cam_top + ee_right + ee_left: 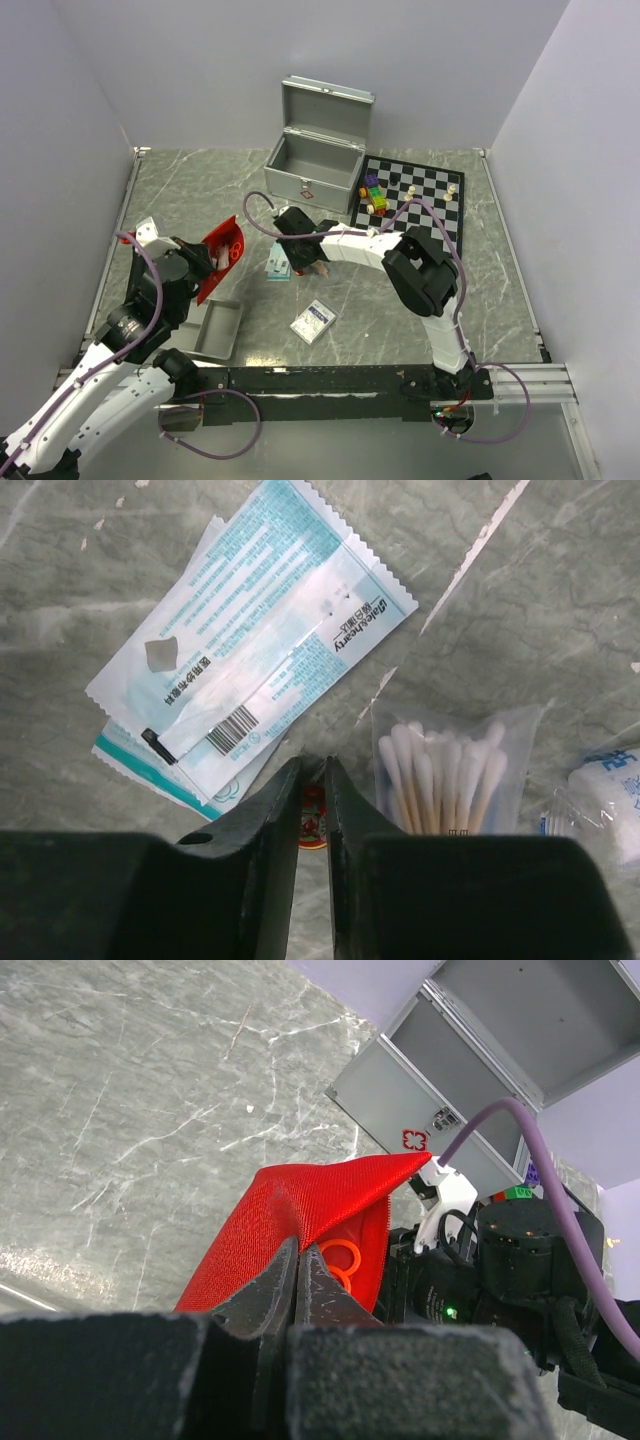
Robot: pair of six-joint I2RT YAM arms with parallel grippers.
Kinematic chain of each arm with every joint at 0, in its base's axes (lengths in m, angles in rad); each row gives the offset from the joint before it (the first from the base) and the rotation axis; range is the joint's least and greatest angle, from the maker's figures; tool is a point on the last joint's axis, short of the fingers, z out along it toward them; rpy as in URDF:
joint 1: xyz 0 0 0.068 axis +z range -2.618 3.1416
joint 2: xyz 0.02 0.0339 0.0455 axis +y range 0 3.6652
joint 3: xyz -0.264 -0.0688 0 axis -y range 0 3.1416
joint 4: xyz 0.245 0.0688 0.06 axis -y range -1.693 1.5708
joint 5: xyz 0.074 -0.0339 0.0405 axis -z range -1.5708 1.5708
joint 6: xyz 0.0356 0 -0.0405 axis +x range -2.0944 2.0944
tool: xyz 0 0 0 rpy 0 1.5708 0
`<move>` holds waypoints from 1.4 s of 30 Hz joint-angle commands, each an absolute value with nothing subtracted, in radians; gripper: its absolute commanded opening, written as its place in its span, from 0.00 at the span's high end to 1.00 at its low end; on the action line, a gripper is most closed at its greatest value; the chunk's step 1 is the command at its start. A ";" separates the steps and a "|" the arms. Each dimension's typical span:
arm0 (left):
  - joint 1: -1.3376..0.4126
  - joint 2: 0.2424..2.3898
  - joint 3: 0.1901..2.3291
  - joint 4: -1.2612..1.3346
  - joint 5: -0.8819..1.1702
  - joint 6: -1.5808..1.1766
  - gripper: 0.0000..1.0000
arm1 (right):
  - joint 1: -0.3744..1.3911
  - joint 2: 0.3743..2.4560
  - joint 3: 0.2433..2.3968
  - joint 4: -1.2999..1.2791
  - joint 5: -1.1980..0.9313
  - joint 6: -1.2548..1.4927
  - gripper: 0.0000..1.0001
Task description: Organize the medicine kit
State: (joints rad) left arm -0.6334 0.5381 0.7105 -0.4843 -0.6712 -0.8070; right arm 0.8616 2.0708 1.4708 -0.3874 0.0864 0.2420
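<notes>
The medicine kit (312,160), a silver metal case, stands with its lid up at the back of the table; its front also shows in the left wrist view (420,1100). My left gripper (297,1252) is shut on the edge of a red fabric pouch (300,1210), held tilted above the table (222,252), with orange rings (340,1257) inside it. My right gripper (312,768) is low over the table in front of the kit (300,260). Its jaws are nearly together, just above a small round red tin (313,818).
White-and-teal sachets (250,620) lie just left of the right fingers, and a bag of cotton swabs (445,775) just right. A grey tray (215,330) sits at the front left. A small white packet (314,321) lies nearby. A chessboard (420,195) with pieces is beside the kit.
</notes>
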 commanded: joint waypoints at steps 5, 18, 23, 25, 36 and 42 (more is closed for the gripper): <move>-0.632 0.554 0.710 -0.440 -0.661 -0.819 0.99 | 0.871 2.003 1.424 -0.462 0.071 0.249 0.58; -0.632 0.561 0.706 -0.428 -0.653 -0.818 0.99 | 0.876 2.020 1.367 -0.454 0.084 0.256 0.52; -0.632 0.561 0.704 -0.430 -0.653 -0.819 0.99 | 0.880 2.023 1.351 -0.459 0.092 0.255 0.64; -0.632 0.560 0.703 -0.426 -0.650 -0.819 0.99 | 0.881 2.008 1.336 -0.451 0.092 0.259 0.68; -0.632 0.591 0.698 -0.397 -0.621 -0.825 0.99 | 0.879 1.815 1.310 -0.466 0.077 0.267 0.74; -0.632 0.615 0.701 -0.376 -0.604 -0.828 0.99 | 0.879 1.642 1.287 -0.474 0.063 0.272 0.75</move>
